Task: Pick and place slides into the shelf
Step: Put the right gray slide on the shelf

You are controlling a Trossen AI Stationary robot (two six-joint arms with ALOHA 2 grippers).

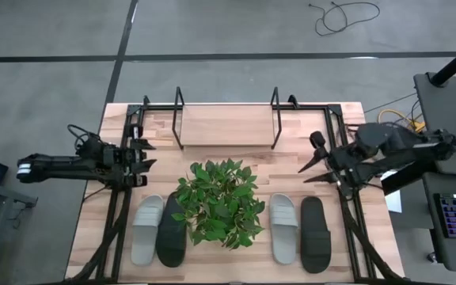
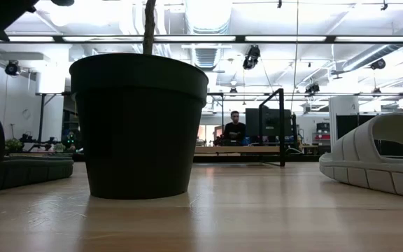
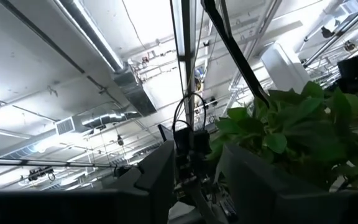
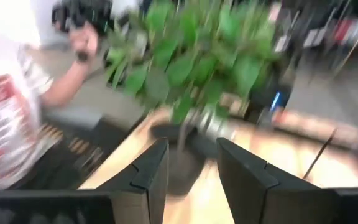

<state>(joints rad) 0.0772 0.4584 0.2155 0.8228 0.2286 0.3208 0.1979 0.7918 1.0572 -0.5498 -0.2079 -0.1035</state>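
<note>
Wooden table [image 1: 228, 127], grey concrete floor [image 1: 46, 79], ducted ceiling [image 3: 73, 74] overhead.

wood table [image 1: 228, 123], shelf [image 1: 226, 119], plant [image 1: 218, 202], slides [image 1: 283, 228]

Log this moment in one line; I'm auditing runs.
stage: pre-pick | slides: four on table, flanking plant | shelf: no slides | left tool: open, raised | right tool: open, raised
</note>
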